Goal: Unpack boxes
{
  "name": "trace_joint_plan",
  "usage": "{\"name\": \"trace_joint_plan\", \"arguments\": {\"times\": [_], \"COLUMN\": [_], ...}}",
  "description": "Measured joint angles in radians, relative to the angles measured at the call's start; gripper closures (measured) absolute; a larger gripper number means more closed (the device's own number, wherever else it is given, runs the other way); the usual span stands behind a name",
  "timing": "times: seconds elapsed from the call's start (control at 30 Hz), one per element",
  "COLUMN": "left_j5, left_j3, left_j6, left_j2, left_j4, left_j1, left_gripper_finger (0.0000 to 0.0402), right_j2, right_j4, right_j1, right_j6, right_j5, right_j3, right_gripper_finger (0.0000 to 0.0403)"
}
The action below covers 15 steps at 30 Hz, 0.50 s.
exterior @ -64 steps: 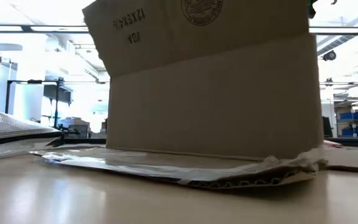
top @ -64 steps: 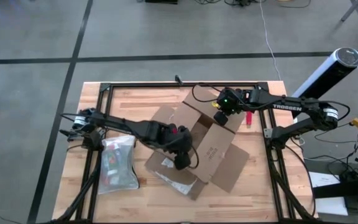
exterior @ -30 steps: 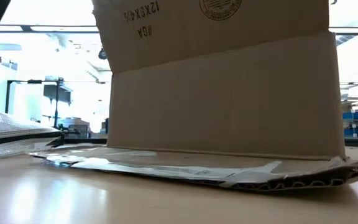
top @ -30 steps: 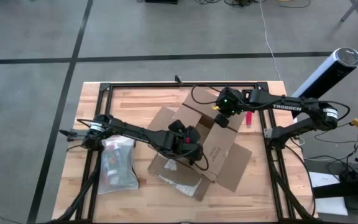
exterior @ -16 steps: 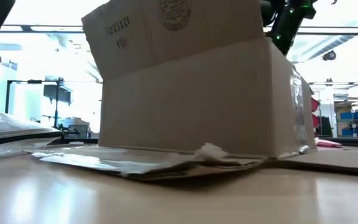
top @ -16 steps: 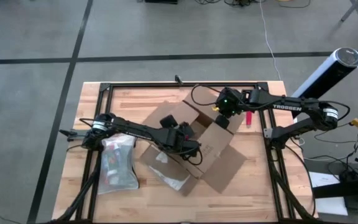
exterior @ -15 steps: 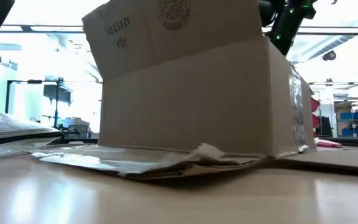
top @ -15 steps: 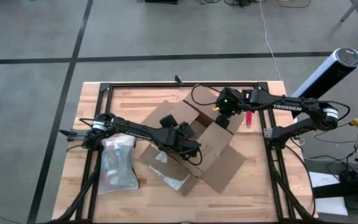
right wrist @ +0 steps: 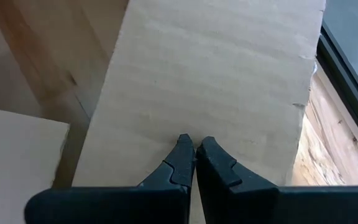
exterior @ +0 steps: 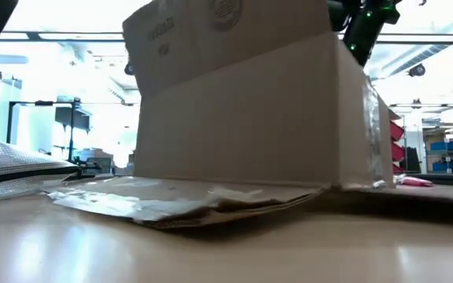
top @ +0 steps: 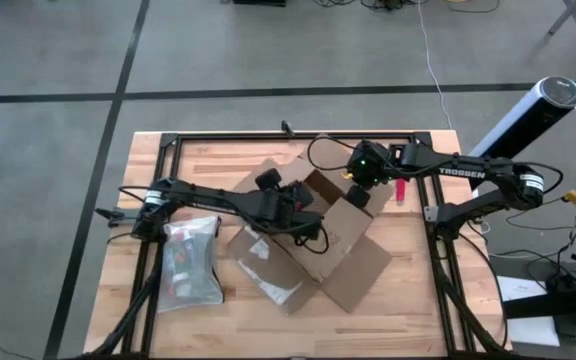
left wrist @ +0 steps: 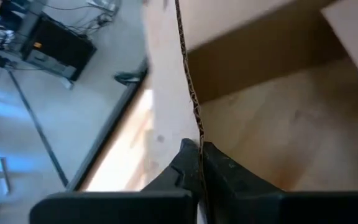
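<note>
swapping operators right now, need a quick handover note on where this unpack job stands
Left gripper: shut on the edge of a cardboard box flap, near the box's middle.
Right gripper: shut on a flap at the box's far right corner.
Box: mid-table, flaps splayed open, turned at an angle.
Zip pouch: on the table left of the box.
Red knife: on the table right of the box.
Done: box opened.
Left: whether anything remains inside cannot be seen; check and empty it.
</note>
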State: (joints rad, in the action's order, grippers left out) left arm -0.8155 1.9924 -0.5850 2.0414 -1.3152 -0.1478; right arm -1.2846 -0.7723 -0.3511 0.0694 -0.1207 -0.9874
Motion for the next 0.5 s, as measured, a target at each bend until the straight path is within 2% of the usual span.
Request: {"name": "trace_joint_plan", "arguments": {"times": [0.27, 0.4, 0.5], "left_j5": [-0.055, -0.056, -0.056], "left_j3": [0.148, 0.139, 0.128], "left_j6": [0.000, 0.025, 0.019], "left_j2": [-0.015, -0.049, -0.072], "left_j4": [-0.259, -0.249, -0.252], "left_j1": [0.067, 0.107, 0.125], "left_gripper_finger": [0.0401, 0.0401, 0.0401], "right_j2": [0.000, 0.000, 0.007], "right_j4": [0.000, -0.001, 0.001], "right_j1": [0.000, 0.002, 0.001], "right_j6": [-0.055, -0.059, -0.082], "right_j5": [0.020, 0.039, 0.110], "right_j3": [0.000, 0.000, 0.000], "right_gripper_finger": [0.0403, 0.0403, 0.0403]}}
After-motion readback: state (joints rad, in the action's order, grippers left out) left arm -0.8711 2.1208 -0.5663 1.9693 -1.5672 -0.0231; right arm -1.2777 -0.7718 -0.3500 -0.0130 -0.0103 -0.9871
